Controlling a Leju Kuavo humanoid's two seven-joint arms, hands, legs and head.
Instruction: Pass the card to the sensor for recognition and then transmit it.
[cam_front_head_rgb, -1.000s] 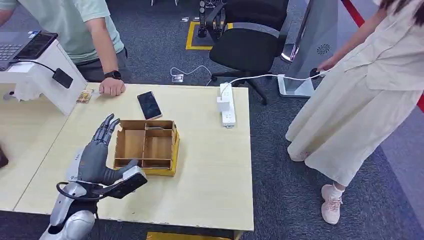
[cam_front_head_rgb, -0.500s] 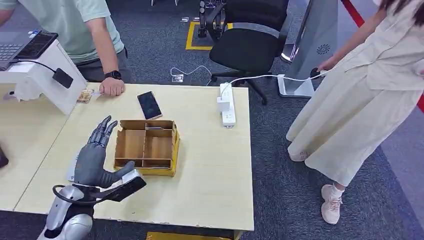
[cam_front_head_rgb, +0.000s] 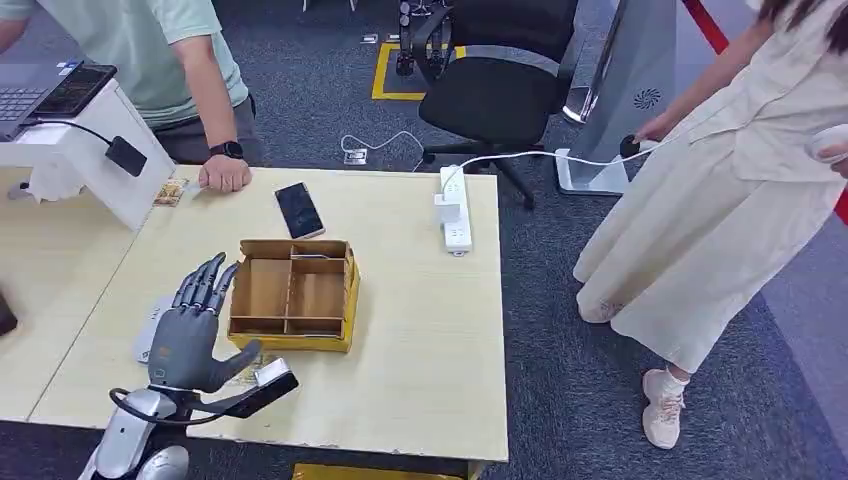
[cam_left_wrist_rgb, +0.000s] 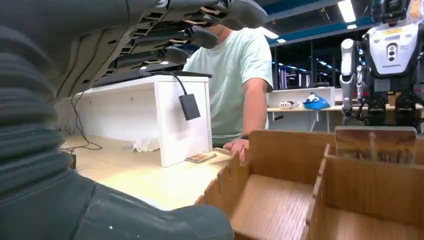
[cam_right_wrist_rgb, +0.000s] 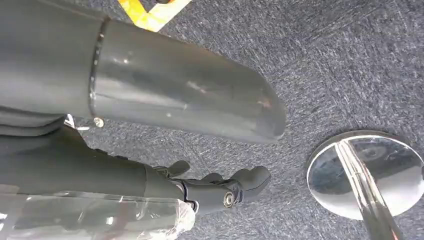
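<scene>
The card (cam_front_head_rgb: 168, 192) is seen lying flat at the far edge of the table (cam_front_head_rgb: 420, 330), at the foot of the white stand (cam_front_head_rgb: 95, 160) and just beside a person's resting hand (cam_front_head_rgb: 225, 177). From the left hand (cam_front_head_rgb: 190, 335) it lies straight ahead and well apart, with the cardboard box (cam_front_head_rgb: 293, 293) set beside the hand on its right rather than between hand and card. The left hand is held flat above the table with its fingers spread and nothing in them. The left hand is judged the nearer one, since the right hand (cam_right_wrist_rgb: 220, 189) is shown hanging low over the carpet; its fingers are open. The card's long axis seems to run along the table's far edge, though it is too small in the head view for this to be certain.

In the left wrist view the card (cam_left_wrist_rgb: 200, 157) is shown low and thin on the table, and the black sensor (cam_left_wrist_rgb: 189, 106) is seen hanging by its cable on the stand's side, just above the card. In the head view the sensor (cam_front_head_rgb: 125, 156) is given only as a small dark block.
</scene>
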